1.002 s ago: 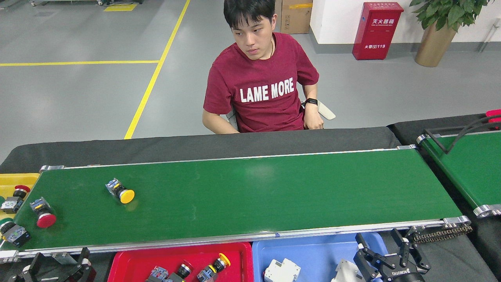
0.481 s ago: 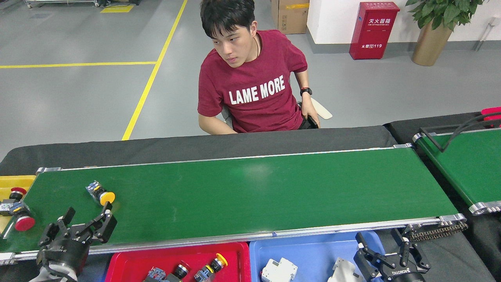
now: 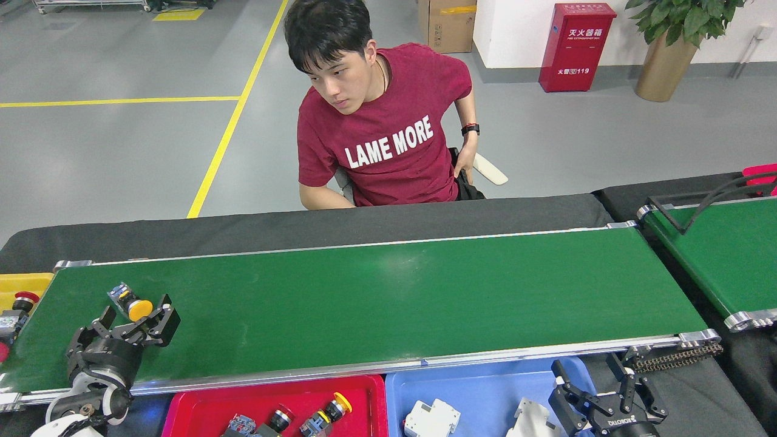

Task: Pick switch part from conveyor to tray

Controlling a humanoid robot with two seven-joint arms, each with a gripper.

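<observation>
Head view is showing the conveyor [image 3: 388, 297] stretching across the middle of the frame, its green belt almost bare. Behind it, at the upper centre, a person [image 3: 379, 121] in a dark red shirt is sitting and looking toward the left end. Along the bottom edge the red tray [image 3: 188, 413] is already holding a few switch parts, so some of the job looks done (the blue tray [image 3: 485, 388] beside it is carrying white pieces instead). At the lower left the left gripper [image 3: 136, 320] is hovering over the belt with its fingers spread apart, right beside the yellow-capped switch part [image 3: 130, 303] lying on its side. Nothing is clamped yet, so I judge the pick is only beginning: closing, lifting and carrying to the red tray are all remaining. At the lower right the right gripper [image 3: 604, 394] is waiting over the blue tray, fingers apart and holding nothing.
</observation>
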